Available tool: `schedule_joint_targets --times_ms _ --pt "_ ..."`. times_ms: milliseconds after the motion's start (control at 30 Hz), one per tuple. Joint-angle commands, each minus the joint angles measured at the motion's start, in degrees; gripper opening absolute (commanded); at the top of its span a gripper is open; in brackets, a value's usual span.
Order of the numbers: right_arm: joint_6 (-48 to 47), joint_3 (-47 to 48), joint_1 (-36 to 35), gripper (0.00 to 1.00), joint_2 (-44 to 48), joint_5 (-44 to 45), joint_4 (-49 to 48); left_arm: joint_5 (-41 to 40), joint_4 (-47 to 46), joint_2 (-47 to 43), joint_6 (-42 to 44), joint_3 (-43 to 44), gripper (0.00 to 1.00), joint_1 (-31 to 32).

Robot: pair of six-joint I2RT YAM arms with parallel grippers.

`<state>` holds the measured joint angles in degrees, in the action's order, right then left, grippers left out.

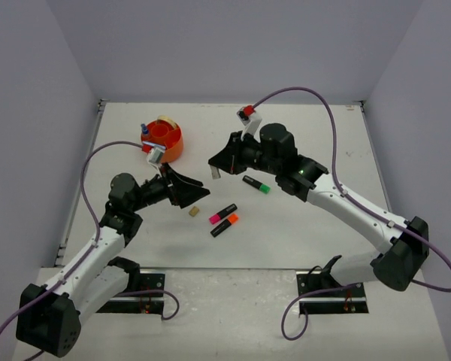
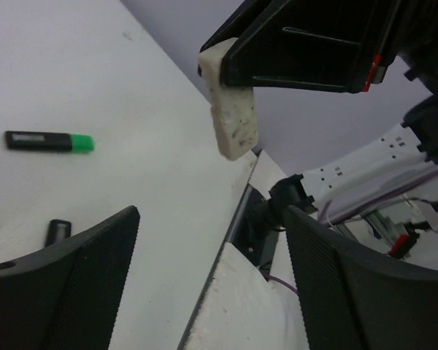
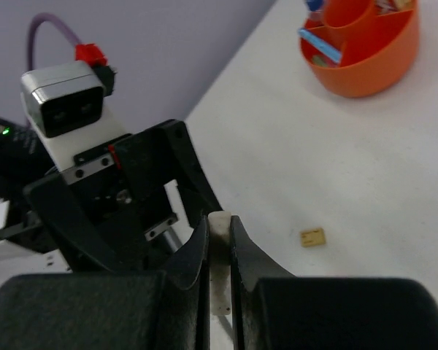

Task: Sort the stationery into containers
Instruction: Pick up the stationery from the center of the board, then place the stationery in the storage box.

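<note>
The round bright orange plastic tub (image 3: 372,65), split by inner dividers, sits far-left on the white table (image 1: 308,233). It holds a slim blue piece (image 3: 320,45) and a pale ring (image 1: 165,120). The right gripper (image 3: 219,237) pinches a white speckled eraser block (image 2: 233,117) in the air. The left gripper (image 1: 192,188) is spread wide and empty.

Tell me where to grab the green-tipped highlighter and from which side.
Grip the green-tipped highlighter at mid-barrel on its black body, coming straight down from above. It lies flat on the table, so the jaws close across its narrow width.
</note>
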<state>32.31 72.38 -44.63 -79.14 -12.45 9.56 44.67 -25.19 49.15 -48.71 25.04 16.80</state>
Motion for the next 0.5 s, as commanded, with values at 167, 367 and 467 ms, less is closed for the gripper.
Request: schedule_joint_targets --times_ms 167,367,467 --pt "6.83 -5.73 -0.58 0.0 5.26 -18.94 -16.87 3.78 -17.93 3.63 -3.11 4.05 0.5 5.32" --pt "8.42 -6.67 -0.64 0.0 4.83 -19.81 -18.68 4.9 -23.1 4.71 -5.92 4.39 0.26 6.31" --pt "8.82 -6.77 -0.57 0.0 4.1 -20.09 -19.13 5.03 -24.44 4.33 -6.72 4.38 0.24 6.42"
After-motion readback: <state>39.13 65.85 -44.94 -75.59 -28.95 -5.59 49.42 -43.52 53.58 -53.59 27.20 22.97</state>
